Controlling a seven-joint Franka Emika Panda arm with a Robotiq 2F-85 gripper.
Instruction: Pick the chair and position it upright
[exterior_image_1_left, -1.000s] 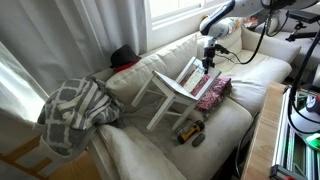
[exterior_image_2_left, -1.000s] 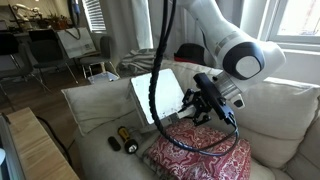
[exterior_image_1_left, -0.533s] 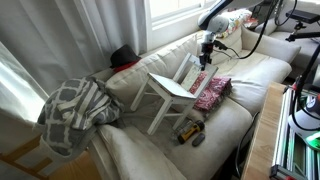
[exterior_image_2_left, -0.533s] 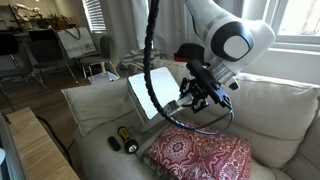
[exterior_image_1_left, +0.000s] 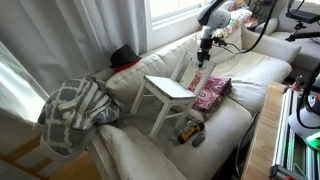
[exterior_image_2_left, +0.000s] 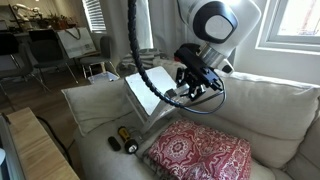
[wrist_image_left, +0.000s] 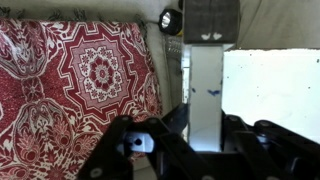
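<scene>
A white wooden child-size chair stands on the desk, here a cream couch, in front of a bright window. The seat is close to level and the legs point down toward the couch seat. From these angles I cannot tell whether all four legs touch it.

The robot arm reaches down from above. Its claw is clamped on the chair's open-frame backrest. In the wrist view a white backrest rail runs straight between the dark fingers, with the white seat to one side.

A pink-red patterned cushion lies flat on the couch seat just beside the chair, under the backrest side. A small black and yellow flashlight lies near the front edge of the couch, close to the chair's legs.

A grey and white patterned blanket is bunched over the far armrest. A black item, too small to identify, sits on the couch back.
</scene>
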